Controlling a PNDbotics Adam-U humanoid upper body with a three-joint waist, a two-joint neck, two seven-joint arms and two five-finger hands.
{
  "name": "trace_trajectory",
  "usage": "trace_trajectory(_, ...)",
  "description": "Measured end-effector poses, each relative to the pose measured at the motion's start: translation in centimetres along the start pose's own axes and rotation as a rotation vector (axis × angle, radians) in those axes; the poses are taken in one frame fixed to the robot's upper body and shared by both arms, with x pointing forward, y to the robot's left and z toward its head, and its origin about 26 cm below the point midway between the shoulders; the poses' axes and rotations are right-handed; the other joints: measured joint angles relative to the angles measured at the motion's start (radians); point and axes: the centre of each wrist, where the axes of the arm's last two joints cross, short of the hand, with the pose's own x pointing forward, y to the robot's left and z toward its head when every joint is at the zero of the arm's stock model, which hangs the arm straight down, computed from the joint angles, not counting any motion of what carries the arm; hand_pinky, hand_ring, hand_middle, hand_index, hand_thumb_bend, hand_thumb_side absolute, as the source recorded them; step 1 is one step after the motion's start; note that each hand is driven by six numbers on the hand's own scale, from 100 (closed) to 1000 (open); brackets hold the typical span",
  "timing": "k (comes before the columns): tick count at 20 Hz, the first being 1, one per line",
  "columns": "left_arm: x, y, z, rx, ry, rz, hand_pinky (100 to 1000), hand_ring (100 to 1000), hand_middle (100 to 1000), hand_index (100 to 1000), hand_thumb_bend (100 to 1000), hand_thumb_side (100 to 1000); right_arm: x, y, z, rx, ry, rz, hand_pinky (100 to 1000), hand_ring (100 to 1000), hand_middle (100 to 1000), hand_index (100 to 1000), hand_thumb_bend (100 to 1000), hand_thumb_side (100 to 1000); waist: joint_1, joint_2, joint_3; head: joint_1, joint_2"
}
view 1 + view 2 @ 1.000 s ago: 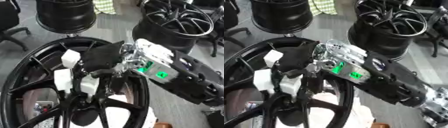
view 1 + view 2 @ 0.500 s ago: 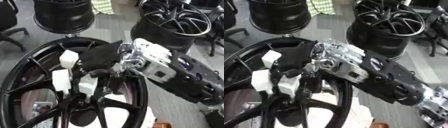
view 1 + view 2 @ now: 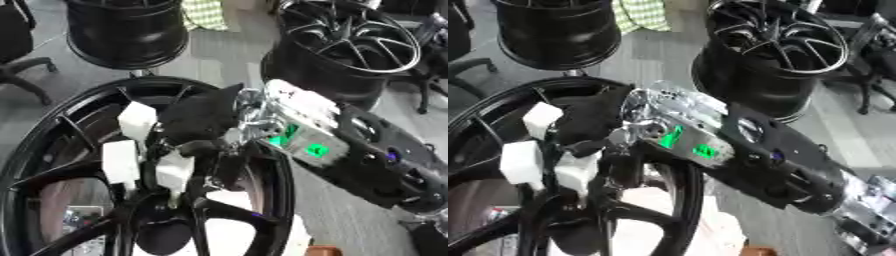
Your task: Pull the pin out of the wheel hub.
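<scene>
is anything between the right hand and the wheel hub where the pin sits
Nothing separate shows in between. The right hand is already down among the spokes of the black wheel, above its hub. The hand itself covers that spot, and I cannot make out the pin.

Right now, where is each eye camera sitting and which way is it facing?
Left eye view: in the head, looking down at the black wheel hub with white blocks among its spokes; the right arm crosses from the right, its right hand over the spokes.
Right eye view: beside it, same downward aim, scene shifted leftward; more of the right arm's forearm shows.
Both share the hub, the hand, the green lights on the wrist and the rims on the floor behind. No pin can be made out.
</scene>
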Motion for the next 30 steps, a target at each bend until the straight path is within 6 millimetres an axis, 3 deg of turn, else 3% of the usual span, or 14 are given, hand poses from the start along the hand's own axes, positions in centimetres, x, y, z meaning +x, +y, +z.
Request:
trace_trajectory(9,0.0,0.0,0.0,-0.001,0.001,-0.004,864,795,815,856,100,827,0.0,0.1,0.0,-0.016,-0.002,-0.002,890,706,364,497,144,100,0.000,0.000,-0.002,0.000,0.000)
trace_trajectory(17,0.0,0.0,0.1,0.000,0.003,0.001,866,795,815,855,100,826,0.0,-0.2,0.2,-0.052,0.023,-0.012,879,669,300,427,200,100,0.001,-0.006,-0.008,-0.004,0.001)
trace_trajectory(24,-0.2,0.0,0.4,0.007,0.019,0.013,867,794,815,854,100,820,-0.4,-3.1,2.8,-0.142,0.075,-0.056,876,670,289,426,161,100,0.006,-0.033,-0.018,0.001,0.010)
trace_trajectory(27,-0.3,0.0,0.5,0.010,0.025,0.017,867,794,814,854,100,822,-0.8,-3.8,4.8,-0.198,0.111,-0.119,872,676,283,430,100,100,0.006,-0.037,-0.025,0.013,0.011)
trace_trajectory(30,-0.3,0.0,0.6,0.013,0.030,0.018,868,794,814,854,100,821,-1.6,-4.2,7.2,-0.287,0.165,-0.209,870,683,280,436,100,100,0.005,-0.037,-0.033,0.032,0.015)
